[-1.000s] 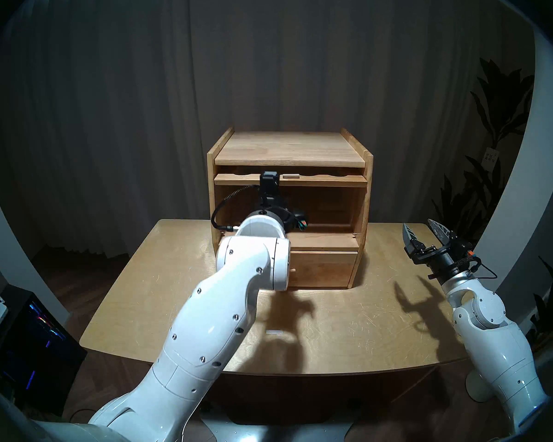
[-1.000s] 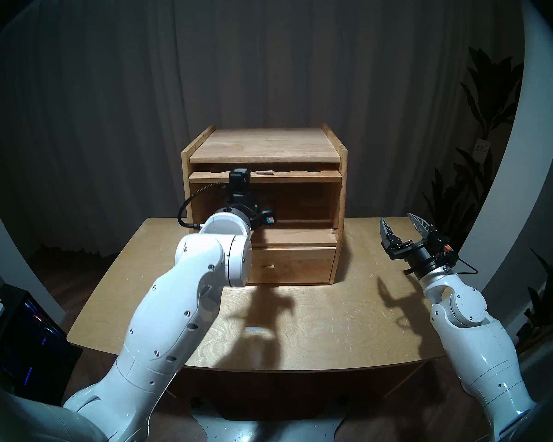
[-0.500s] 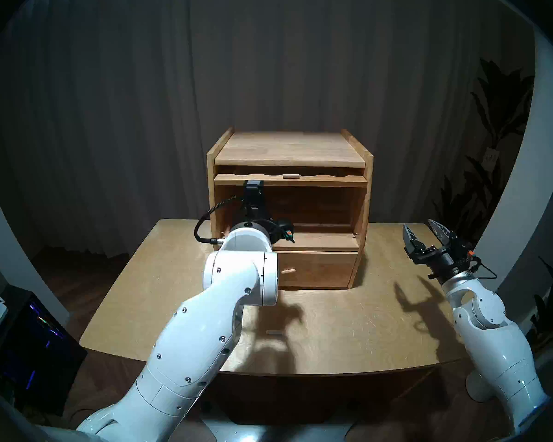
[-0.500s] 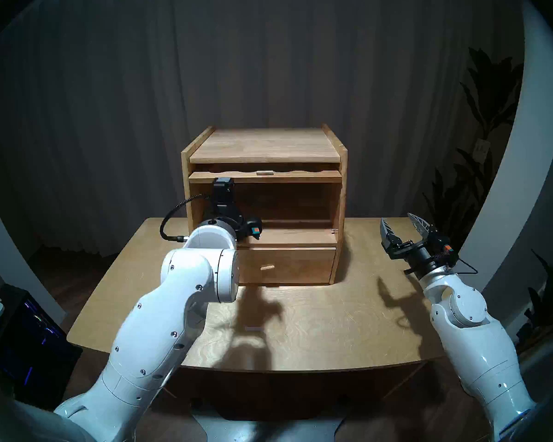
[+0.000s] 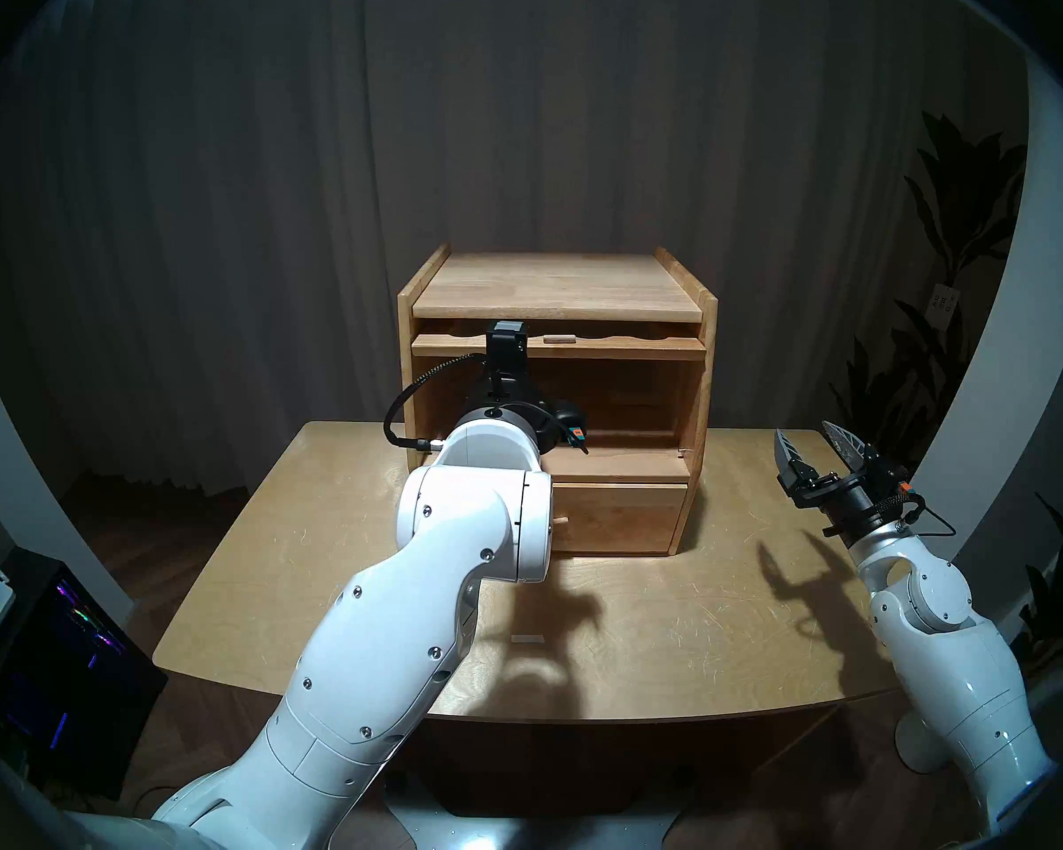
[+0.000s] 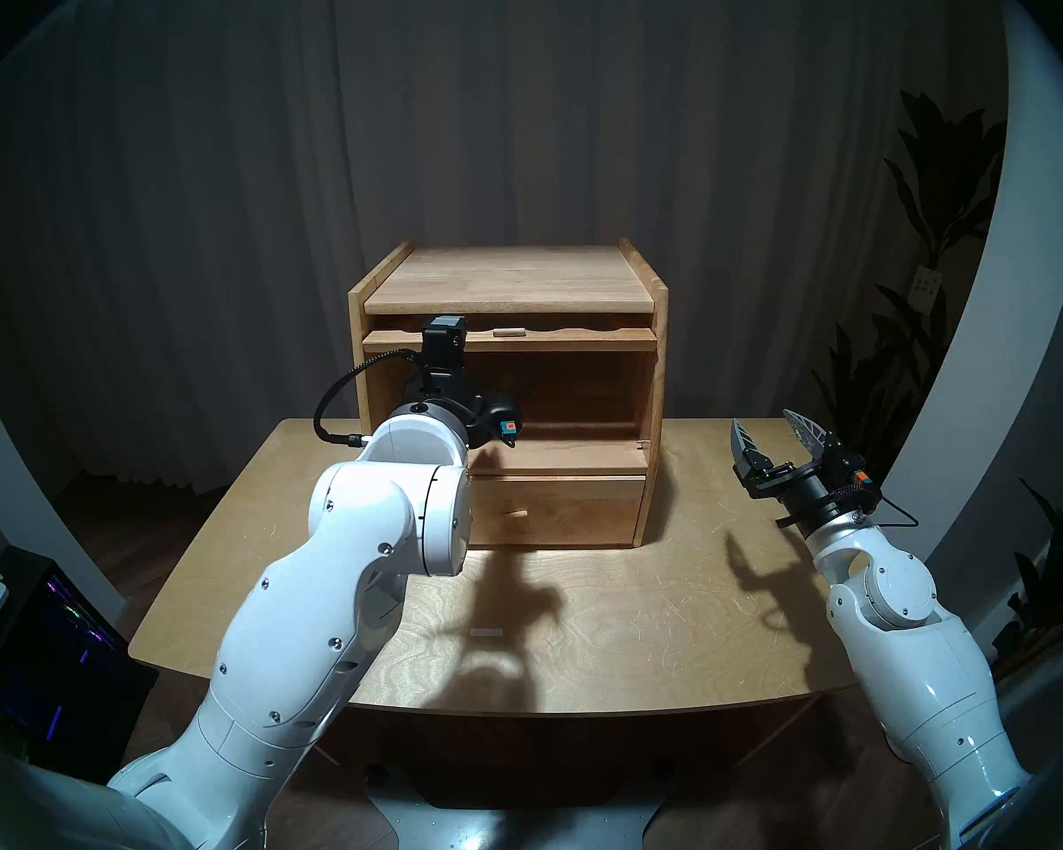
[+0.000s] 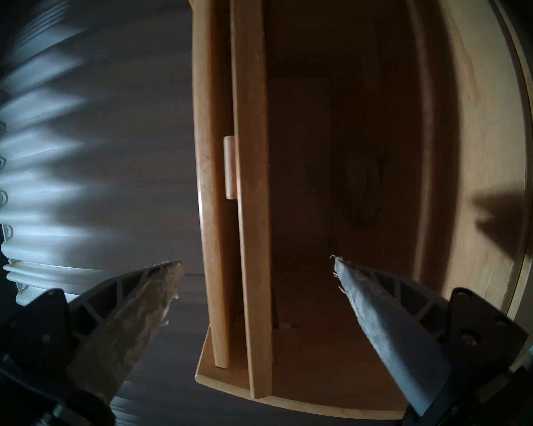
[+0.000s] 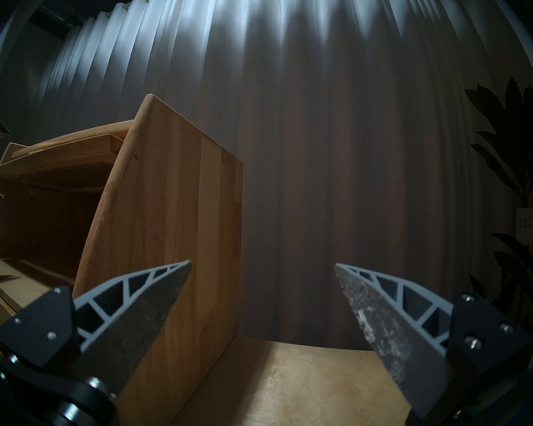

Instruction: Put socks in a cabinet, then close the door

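The left gripper [image 7: 256, 262] points straight into the open front of the cabinet [image 5: 556, 284]. Its two fingers [image 7: 142, 296] are wide apart and hold nothing. This view is turned on its side. Between the fingertips and a bit past them is the edge of the door [image 7: 250, 201], a long wooden board. The door is lifted up and pushed flat under the cabinet top, so the big room inside is open. A small wooden peg handle [image 7: 229, 167] sticks out of the door, farther on than the fingertips and closer to the worn, pale finger. Past the other, grey finger [image 7: 391, 327] is the dark inside of the cabinet. There is a dim shape deep in there, but it is too dark to tell if it is the socks.

From the head view, the left arm hides the left part of the cabinet front. The door's peg [image 5: 558, 338] shows just under the top board. Below the open room is a drawer [image 5: 621, 517], and it is shut.

The right gripper [image 8: 262, 264] is off to the side of the cabinet, above the table [image 5: 670, 634]. Its fingers [image 8: 145, 314] are wide apart too, with nothing in them. The cabinet's outer side wall sits right behind one finger. Behind the other finger [image 8: 391, 327] is only the grey curtain [image 8: 336, 139]. A dark plant [image 8: 517, 158] stands far off past that finger.
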Controlling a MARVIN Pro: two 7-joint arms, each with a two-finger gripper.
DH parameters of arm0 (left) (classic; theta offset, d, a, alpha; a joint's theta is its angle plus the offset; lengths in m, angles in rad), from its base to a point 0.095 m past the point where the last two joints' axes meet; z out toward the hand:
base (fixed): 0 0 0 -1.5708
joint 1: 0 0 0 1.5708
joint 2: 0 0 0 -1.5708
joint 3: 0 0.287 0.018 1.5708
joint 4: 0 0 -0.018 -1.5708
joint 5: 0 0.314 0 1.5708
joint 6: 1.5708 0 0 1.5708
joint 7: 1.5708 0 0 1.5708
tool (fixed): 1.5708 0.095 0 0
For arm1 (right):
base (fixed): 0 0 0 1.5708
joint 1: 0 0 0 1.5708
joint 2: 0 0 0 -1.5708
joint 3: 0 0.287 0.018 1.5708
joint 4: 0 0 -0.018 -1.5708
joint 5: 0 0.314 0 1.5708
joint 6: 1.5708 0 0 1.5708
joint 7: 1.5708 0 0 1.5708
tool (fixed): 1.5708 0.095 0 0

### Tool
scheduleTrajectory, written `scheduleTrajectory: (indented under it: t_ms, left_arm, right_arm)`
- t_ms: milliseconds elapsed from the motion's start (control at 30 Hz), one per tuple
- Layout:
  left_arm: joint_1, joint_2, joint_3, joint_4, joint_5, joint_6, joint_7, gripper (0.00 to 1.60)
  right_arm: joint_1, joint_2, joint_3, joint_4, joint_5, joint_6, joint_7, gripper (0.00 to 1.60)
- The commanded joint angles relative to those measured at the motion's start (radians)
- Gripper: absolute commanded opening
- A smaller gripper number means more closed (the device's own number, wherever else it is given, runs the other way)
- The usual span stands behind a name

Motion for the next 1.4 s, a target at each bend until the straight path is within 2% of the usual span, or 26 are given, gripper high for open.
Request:
scheduleTrajectory:
  t_ms: [0, 400, 800, 1100, 1367]
  left_arm:
    - [-0.089, -0.034, -0.039, 0.043, 0.002, 0.007, 0.017, 1.6]
    - [-0.092, -0.065, -0.037, 0.103, -0.026, 0.004, 0.056, 1.6]
    - [-0.15, -0.092, -0.039, 0.198, -0.056, -0.009, 0.078, 1.6]
    - [-0.17, -0.095, -0.033, 0.252, -0.055, -0.018, 0.101, 1.6]
    - [-0.196, -0.093, -0.053, 0.269, -0.054, -0.026, 0.11, 1.6]
  right_arm:
    - [0.007, 0.003, 0.005, -0.016, -0.003, -0.011, 0.003, 1.6]
    - [0.007, 0.003, 0.006, -0.016, -0.004, -0.012, 0.003, 1.6]
    - [0.007, 0.003, 0.006, -0.016, -0.004, -0.012, 0.003, 1.6]
    - [0.007, 0.003, 0.005, -0.016, -0.004, -0.012, 0.002, 1.6]
    - [0.007, 0.003, 0.005, -0.016, -0.004, -0.012, 0.002, 1.6]
